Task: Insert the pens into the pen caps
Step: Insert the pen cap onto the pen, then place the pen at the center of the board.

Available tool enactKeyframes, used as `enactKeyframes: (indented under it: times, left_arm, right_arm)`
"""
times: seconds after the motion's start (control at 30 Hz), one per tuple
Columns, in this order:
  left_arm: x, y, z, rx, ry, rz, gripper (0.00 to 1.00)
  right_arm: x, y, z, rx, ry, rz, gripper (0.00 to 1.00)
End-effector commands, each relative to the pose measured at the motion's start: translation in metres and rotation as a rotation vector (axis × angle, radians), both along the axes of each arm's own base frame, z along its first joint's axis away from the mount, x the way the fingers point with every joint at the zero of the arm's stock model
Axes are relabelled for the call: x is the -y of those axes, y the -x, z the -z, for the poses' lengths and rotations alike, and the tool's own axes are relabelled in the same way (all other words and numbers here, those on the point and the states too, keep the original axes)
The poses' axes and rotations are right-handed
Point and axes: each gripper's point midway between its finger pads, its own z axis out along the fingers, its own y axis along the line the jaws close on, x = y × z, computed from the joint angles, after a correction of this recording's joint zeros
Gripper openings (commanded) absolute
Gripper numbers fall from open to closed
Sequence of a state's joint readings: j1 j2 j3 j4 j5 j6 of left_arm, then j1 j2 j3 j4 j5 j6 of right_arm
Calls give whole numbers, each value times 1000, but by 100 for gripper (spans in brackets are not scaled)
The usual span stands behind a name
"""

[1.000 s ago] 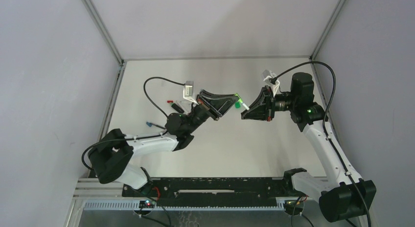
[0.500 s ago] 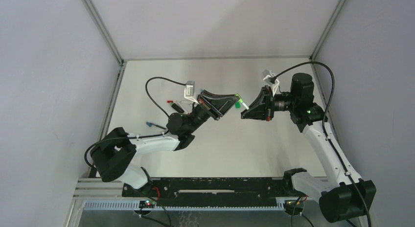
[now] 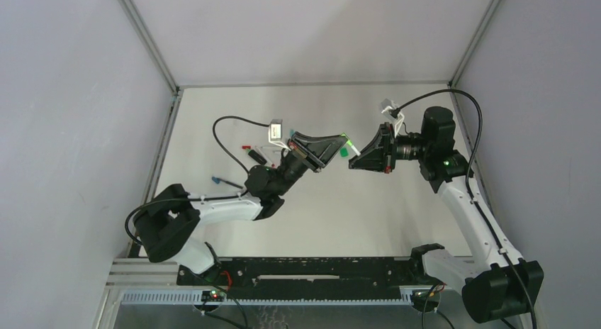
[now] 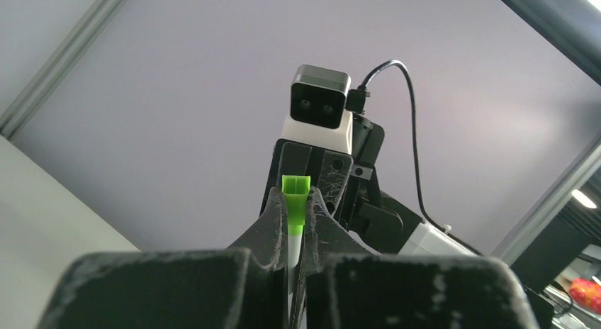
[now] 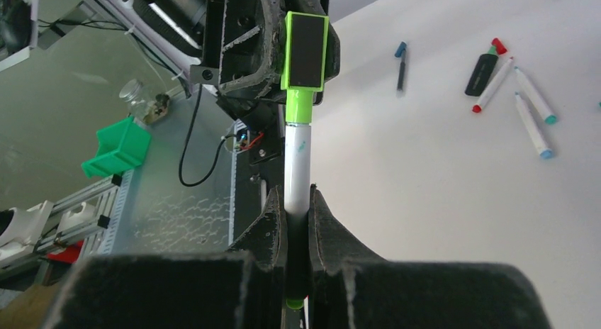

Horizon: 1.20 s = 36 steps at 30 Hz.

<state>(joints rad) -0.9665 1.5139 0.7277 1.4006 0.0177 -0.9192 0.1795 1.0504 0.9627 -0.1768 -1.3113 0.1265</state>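
Pens (image 3: 216, 179) lie loose on the pale grey tabletop (image 3: 397, 208), back on the left side, and from overhead the white-and-black left arm (image 3: 220, 207) hides most of that cluster. The matching right arm (image 3: 473, 212) reaches in from the other side, and the two meet in mid-air above the middle of the table.

The left gripper (image 3: 342, 146) is clamped on a chunky bright green plastic cap (image 5: 305, 49). The right gripper (image 5: 296, 201) is pinched tight on a slim white plastic pen with a green neck (image 5: 298, 169). The white pen lines up straight with the green cap and its neck meets the cap's mouth, but how deep the tip sits is hidden inside. The pen's rear end is buried between the fingers (image 5: 266, 230). From the left wrist, only the cap's end peeks above the fingertips, and a pale strip below it is hard to identify.

Down on the table, the right wrist camera shows:
- a thick black marker (image 5: 480, 74) with green and red at its end, one cap or two I can't tell
- beside it a red-tipped pen (image 5: 494, 84), a teal-tipped pen (image 5: 533, 95) and a blue-tipped pen (image 5: 530, 123), all white-barrelled
- set apart, a thin black pen (image 5: 401, 59) with a blue end, too small for detail
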Motion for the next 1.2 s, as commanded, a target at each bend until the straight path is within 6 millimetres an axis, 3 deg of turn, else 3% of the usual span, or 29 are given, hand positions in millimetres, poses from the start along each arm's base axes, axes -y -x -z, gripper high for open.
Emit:
enactKeyframes:
  times: [0.0,0.07,0.27,0.37,0.57,0.7,0.87,0.9,1.0,1.17]
  left_arm:
    - [50,63,93,-121,-300,279,0]
    - [55,66,104,-134,-354,286,0]
    - [67,80,120,-162,-403,370,0]
    - [70,85,122,-167,-408,401,0]
    - [51,70,97,-180,-280,323,0]
    - [29,48,70,-181,-189,233,14]
    - [-8,27,47,-166,-98,128,34]
    - [-13,26,46,-159,-101,113,37]
    - [-25,26,52,-151,-147,67,60]
    - [-47,33,68,-98,-248,-7,65]
  right_arm:
    - [0,-44,-28,191,-4,187,0]
    - [-2,-46,-31,195,-5,178,0]
    - [-10,-26,-41,220,-42,47,0]
    - [-7,-31,-41,242,-33,82,0]
    - [6,-39,-7,198,23,107,0]
    - [8,-26,19,178,46,59,0]
    - [8,-17,26,196,49,27,0]
    - [8,-16,27,196,50,22,0]
    - [10,-14,30,203,51,17,0]
    - [18,-17,33,219,57,40,0]
